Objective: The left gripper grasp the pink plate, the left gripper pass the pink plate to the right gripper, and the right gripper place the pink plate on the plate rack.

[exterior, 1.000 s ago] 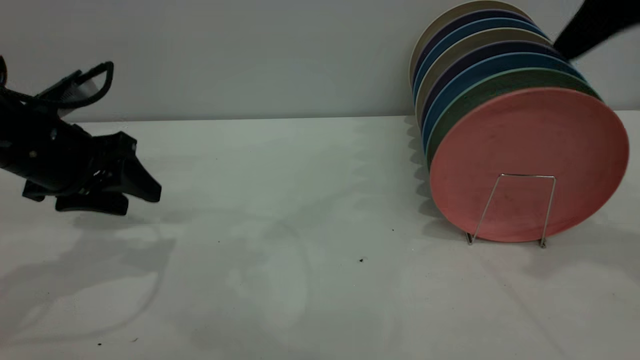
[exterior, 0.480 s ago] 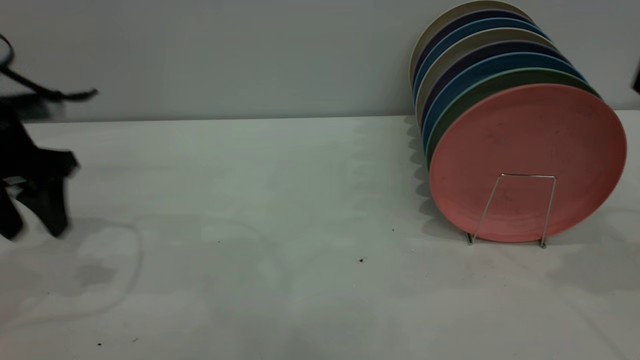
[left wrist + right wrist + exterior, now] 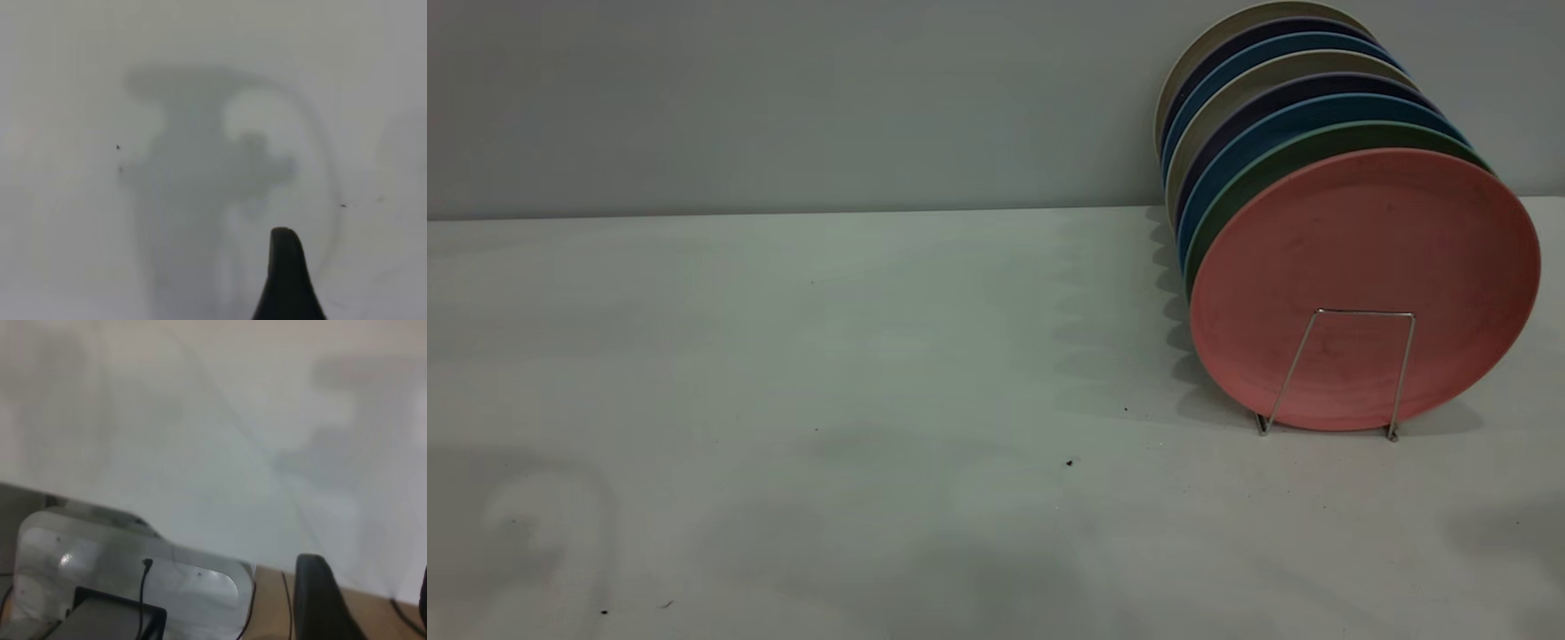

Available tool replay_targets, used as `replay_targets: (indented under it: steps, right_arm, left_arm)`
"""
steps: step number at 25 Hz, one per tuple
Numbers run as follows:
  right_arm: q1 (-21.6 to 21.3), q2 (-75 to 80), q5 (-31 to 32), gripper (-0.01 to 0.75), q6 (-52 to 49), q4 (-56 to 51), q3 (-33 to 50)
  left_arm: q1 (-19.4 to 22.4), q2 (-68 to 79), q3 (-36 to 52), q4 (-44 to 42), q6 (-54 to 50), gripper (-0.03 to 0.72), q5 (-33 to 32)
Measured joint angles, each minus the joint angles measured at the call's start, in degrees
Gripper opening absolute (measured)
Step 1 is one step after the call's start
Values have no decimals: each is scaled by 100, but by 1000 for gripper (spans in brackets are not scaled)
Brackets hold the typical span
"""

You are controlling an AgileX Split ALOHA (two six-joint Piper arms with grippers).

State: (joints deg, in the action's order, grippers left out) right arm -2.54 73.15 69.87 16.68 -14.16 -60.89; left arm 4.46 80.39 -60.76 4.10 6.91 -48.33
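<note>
Matte white table surface (image 3: 871, 373), lightly speckled with dark crumbs, fills the left and centre of the exterior view and carries only soft shadows; neither arm appears there. The left gripper (image 3: 287, 280), a black wedge-shaped matte claw, shows in its own wrist view as a single tapering finger above bare tabletop and its own shadow; it is open. At right stands the round salmon-pink matte plastic plate (image 3: 1365, 284) with a low raised rim, on edge and tilted back, frontmost in a row of plates. Directly behind it sits a green plate (image 3: 1232, 200), then blue plates (image 3: 1209, 164) and beige ones, overlapping like fanned discs. The thin silver wire plate rack (image 3: 1352, 369) shows its front rectangular loop across the pink plate's lower face, its feet on the table. The right gripper (image 3: 320, 600), a dark tapering finger, appears in its wrist view over the table's open edge; it is partly open.

Judged from this arrangement, the placement is complete and the step in hand is withdrawal. Done well, both arms retreat clear of the rack, since smooth thin plastic plates leaning on slender wire would likely topple in sequence at a slight knock.
</note>
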Motion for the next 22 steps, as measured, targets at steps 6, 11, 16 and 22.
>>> replay_targets:
  steps: [6, 11, 16, 22]
  right_arm:
    - [0, -1967, -42, 423, 181, -5, 1077]
    - [0, -3283, -30, 444, 372, -26, 1616]
    - [0, -4253, -30, 444, 549, -290, 2095]
    - [0, -5444, -139, 444, 646, -340, 2813]
  left_arm:
    - [0, -1907, 821, 196, 25, 551, -19]
    - [0, -3239, 1439, 431, 35, 551, -259]
    - [0, -4420, 2233, 640, 65, 551, -585]
    - [0, -5905, 2749, 683, 17, 551, -1180]
